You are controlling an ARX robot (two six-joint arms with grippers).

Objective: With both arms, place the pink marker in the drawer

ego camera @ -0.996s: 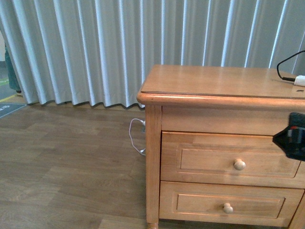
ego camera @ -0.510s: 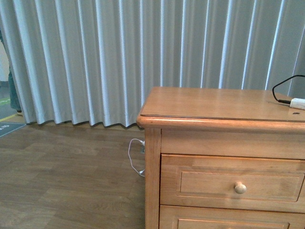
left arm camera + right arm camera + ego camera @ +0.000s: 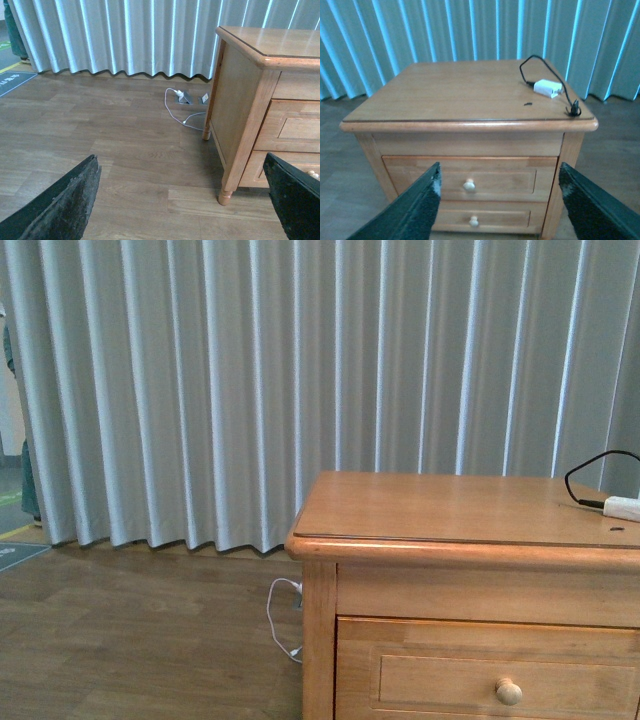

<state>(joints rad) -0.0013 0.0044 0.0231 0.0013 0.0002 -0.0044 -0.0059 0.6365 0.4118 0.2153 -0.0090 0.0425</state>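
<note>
Far left in the front view: pleated grey-white curtain (image 3: pixel 200 390) hanging to a brown wood-plank floor (image 3: pixel 120 650). Further right: thin white cable (image 3: pixel 280 615) trailing down beside the light-brown wooden nightstand (image 3: pixel 450 510), top drawer with recessed panel front (image 3: pixel 480 680) shut, small round wooden knob (image 3: pixel 509 692) visible. At the right edge of the top surface: white plug with black cable (image 3: pixel 622 507). Neither arm visible in the front view. Left wrist view: left gripper (image 3: pixel 185 200) spread wide, black fingertips (image 3: pixel 65 200) at both lower corners, nothing held, aimed at floor beside the cabinet's side. Right wrist view: right gripper (image 3: pixel 500 200) likewise wide apart and empty, facing the cabinet front squarely, upper drawer knob (image 3: pixel 468 186) roughly centred between the fingers, lower drawer (image 3: pixel 485 218) beneath, also shut. Short bright pink marker: not seen in any view; only a small dark speck (image 3: pixel 527 104) near the plug on the top, too small to identify. Judged step: approach and positioning, ahead of drawer opening; task barely begun. Next move, by judgement: advance right gripper onto the upper knob, close firmly on it, pull straight outward; locate the marker for the left gripper. Risk: slipping off the small round knob if approached off-centre.
</note>
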